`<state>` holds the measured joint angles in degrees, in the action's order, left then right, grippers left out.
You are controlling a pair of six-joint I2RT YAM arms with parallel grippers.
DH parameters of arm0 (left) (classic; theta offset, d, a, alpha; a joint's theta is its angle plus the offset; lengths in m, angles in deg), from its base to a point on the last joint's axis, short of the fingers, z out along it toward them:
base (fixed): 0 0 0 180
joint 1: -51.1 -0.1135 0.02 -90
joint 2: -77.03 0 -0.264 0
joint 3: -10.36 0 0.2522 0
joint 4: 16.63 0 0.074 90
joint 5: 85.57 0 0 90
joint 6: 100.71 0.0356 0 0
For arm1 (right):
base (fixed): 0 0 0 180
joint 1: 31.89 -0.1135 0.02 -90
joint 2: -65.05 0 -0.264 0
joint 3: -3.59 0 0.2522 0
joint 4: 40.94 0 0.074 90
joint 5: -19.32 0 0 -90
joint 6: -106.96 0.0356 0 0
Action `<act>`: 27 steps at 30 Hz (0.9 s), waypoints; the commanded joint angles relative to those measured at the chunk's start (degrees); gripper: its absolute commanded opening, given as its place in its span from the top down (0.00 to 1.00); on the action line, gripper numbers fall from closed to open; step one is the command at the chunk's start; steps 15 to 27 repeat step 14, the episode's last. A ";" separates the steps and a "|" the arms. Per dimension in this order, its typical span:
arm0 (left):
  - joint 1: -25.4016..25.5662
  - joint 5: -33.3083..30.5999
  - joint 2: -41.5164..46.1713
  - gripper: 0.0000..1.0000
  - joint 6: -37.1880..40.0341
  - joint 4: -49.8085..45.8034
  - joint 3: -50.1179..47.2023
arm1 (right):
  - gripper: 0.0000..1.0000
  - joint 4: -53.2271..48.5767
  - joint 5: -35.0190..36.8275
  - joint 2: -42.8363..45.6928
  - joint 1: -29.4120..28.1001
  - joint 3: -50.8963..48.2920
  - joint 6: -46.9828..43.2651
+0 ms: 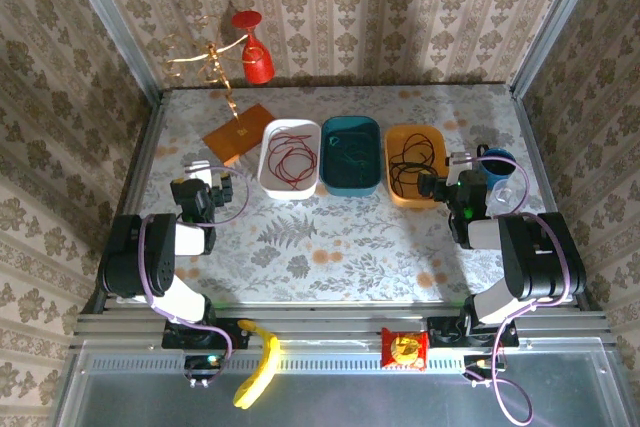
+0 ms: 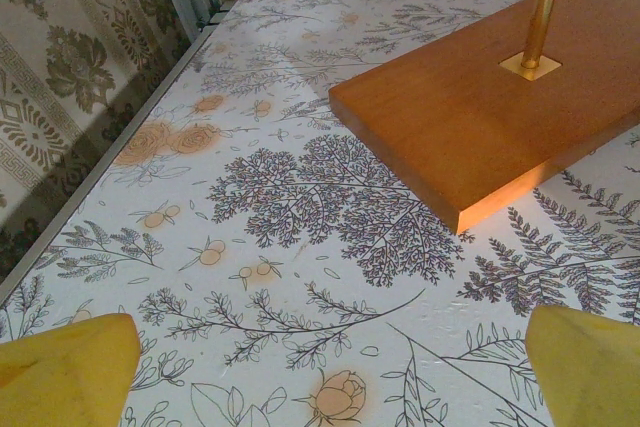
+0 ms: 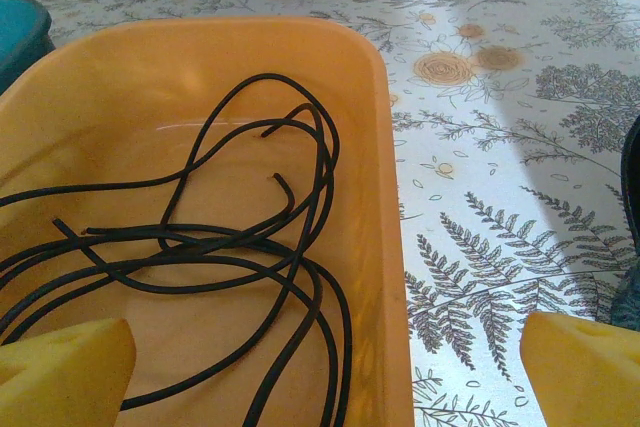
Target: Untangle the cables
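Three cables lie in three bins at the back of the table. The red cable (image 1: 291, 157) is coiled in the white bin (image 1: 272, 179). The green-teal cable (image 1: 350, 155) lies in the teal bin (image 1: 352, 184). The black cable (image 1: 412, 160) (image 3: 250, 247) loops loosely in the orange bin (image 1: 398, 194) (image 3: 385, 197). My right gripper (image 1: 444, 183) (image 3: 330, 377) hangs open over that bin's right rim, nothing between its yellow fingertips (image 3: 585, 367). My left gripper (image 1: 205, 177) (image 2: 330, 377) is open above bare table, left of the white bin, facing a wooden base.
A wooden stand base (image 1: 240, 132) (image 2: 490, 117) with a brass rod (image 2: 540, 7) sits at the back left, a red wine glass (image 1: 255, 52) hanging upside down from its arm. A blue cup (image 1: 497, 162) stands by the right gripper. A banana (image 1: 262, 367) and a snack packet (image 1: 405, 349) lie on the near rail.
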<state>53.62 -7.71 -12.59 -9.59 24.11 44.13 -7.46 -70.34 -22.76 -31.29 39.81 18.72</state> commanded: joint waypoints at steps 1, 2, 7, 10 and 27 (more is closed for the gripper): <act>-0.32 0.73 0.15 0.00 0.48 1.71 0.91 | 0.00 1.18 -1.40 0.01 0.46 1.27 0.61; -0.33 0.78 0.15 0.00 0.54 1.71 0.91 | 0.00 1.10 -1.49 -0.08 0.54 1.28 0.61; -0.42 0.80 0.15 0.00 0.54 1.66 0.91 | 0.00 0.67 -1.72 -0.26 0.63 1.69 0.61; -0.42 0.81 0.15 0.00 0.52 1.66 0.91 | 0.00 0.70 -1.72 -0.28 0.54 1.62 0.61; -0.42 0.81 0.13 0.00 0.54 1.66 0.91 | 0.00 1.65 -1.57 0.27 0.37 0.91 0.61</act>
